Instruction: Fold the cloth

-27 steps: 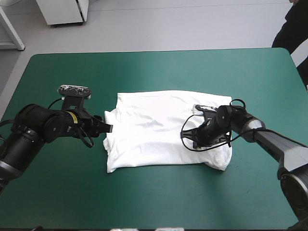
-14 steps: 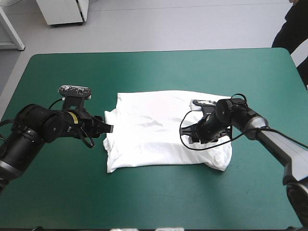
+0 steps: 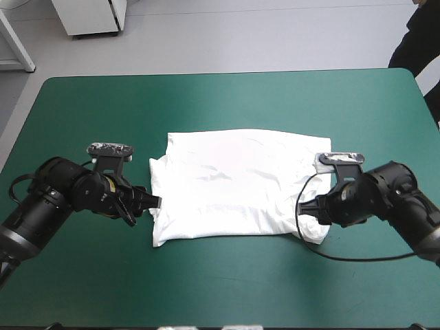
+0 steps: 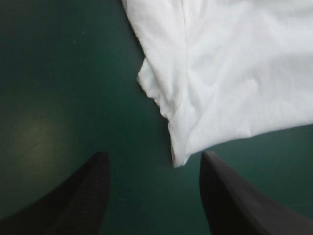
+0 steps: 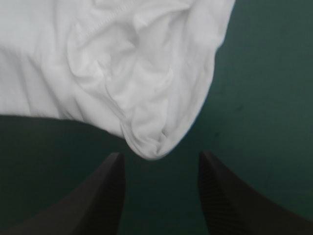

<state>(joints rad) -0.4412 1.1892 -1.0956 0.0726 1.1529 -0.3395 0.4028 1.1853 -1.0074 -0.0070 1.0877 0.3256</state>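
- At the middle of the table (image 3: 220, 96), on the teal-green cover (image 3: 82, 275): the T-shirt (image 3: 234, 185), white, lying flat as a broad rectangle with long sides toward 12 and 6 o'clock.
- Along its 9 o'clock side, a small stepped flap past the main outline. At its 4 o'clock corner, a rounded, bunched fold (thicker than the rest, with creases running into it).
- At 8 o'clock from the T-shirt's middle: the left gripper (image 3: 152, 201), pointing toward 3 o'clock, tips just beside the cloth's edge in the high view. Touching or not, cannot tell from there.
- Through the left wrist view: left gripper (image 4: 155, 154) spread wide, black fingers (image 4: 83, 196) well apart, only bare cover between them. Just ahead of the gap, a pointed corner of the T-shirt (image 4: 230, 73), nearer one finger than the other, clear of both.
- At 4 o'clock from the T-shirt's middle: the right gripper (image 3: 307, 206), pointing toward 9 o'clock, right at the bunched corner.
- Through the right wrist view: right gripper (image 5: 161, 154) likewise spread wide, gripping nothing. Just ahead of its gap, the rounded fold of the T-shirt (image 5: 142, 98), its lowest bulge about level with the fingertips, clamped by neither finger.
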